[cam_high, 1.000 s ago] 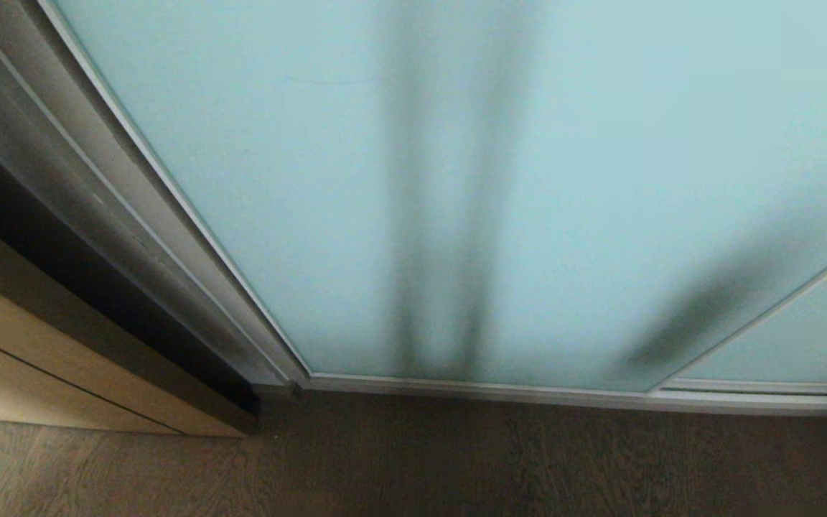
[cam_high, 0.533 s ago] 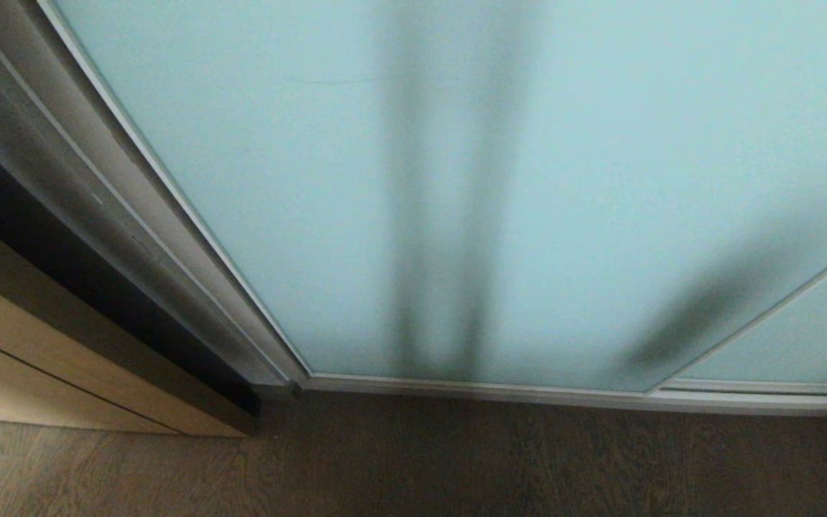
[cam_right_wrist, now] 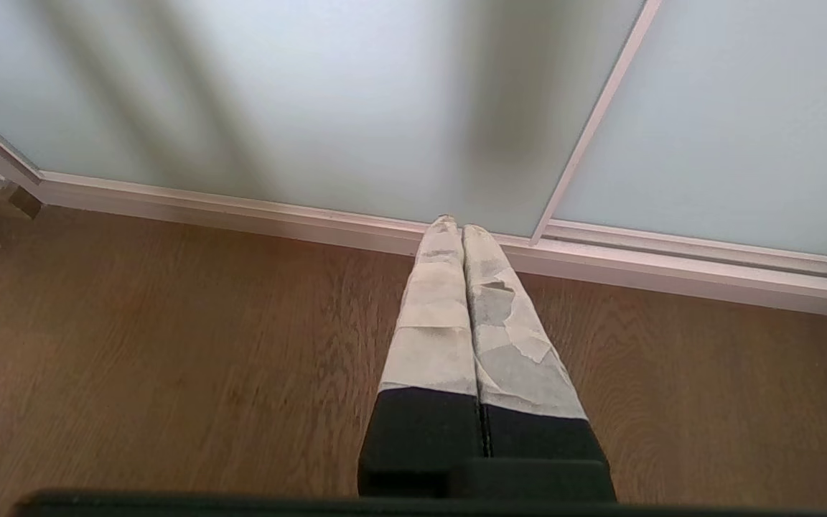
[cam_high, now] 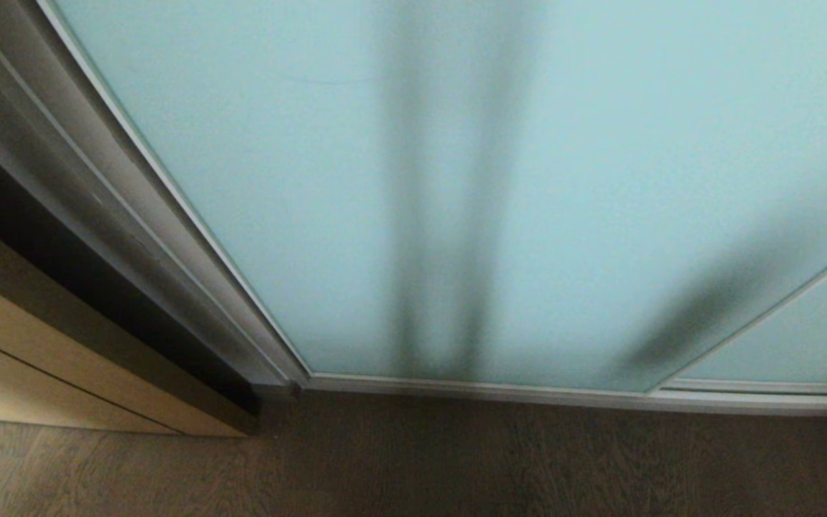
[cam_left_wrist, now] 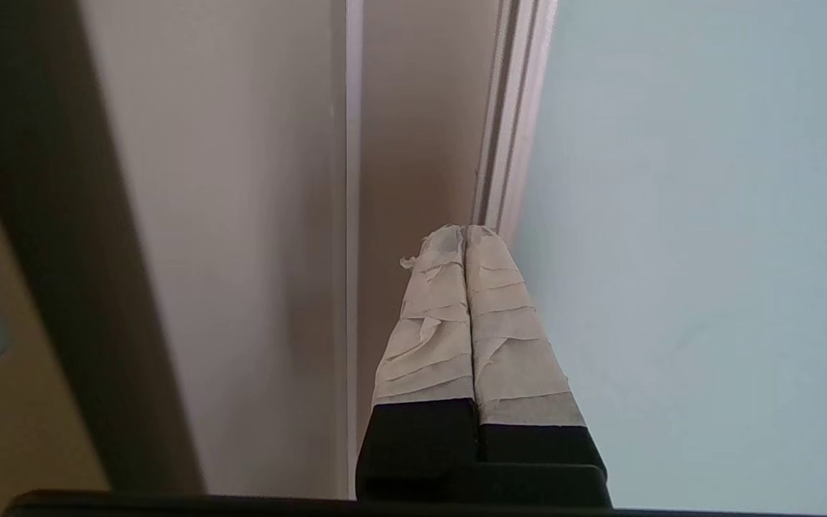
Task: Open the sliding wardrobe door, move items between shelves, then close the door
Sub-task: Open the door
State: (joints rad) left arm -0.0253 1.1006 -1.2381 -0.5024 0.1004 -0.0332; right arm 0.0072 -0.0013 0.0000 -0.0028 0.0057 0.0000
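Note:
The sliding wardrobe door (cam_high: 528, 179) is a frosted pale blue-green glass panel that fills most of the head view and stands closed against the jamb. Neither arm shows in the head view. In the left wrist view my left gripper (cam_left_wrist: 464, 231) is shut and empty, its taped tips close to the door's silver frame edge (cam_left_wrist: 510, 115), beside the glass (cam_left_wrist: 708, 251). My right gripper (cam_right_wrist: 454, 224) is shut and empty, hanging over the floor near the door's bottom rail (cam_right_wrist: 241, 208). The items and the shelves are hidden behind the door.
A second glass panel (cam_high: 801, 345) overlaps at the right. A grey jamb (cam_high: 133, 215) and a light wood panel (cam_high: 40, 373) stand at the left. Dark wood floor (cam_high: 456, 459) runs along the bottom track (cam_high: 528, 393). A pale wall (cam_left_wrist: 241, 215) lies beside the left gripper.

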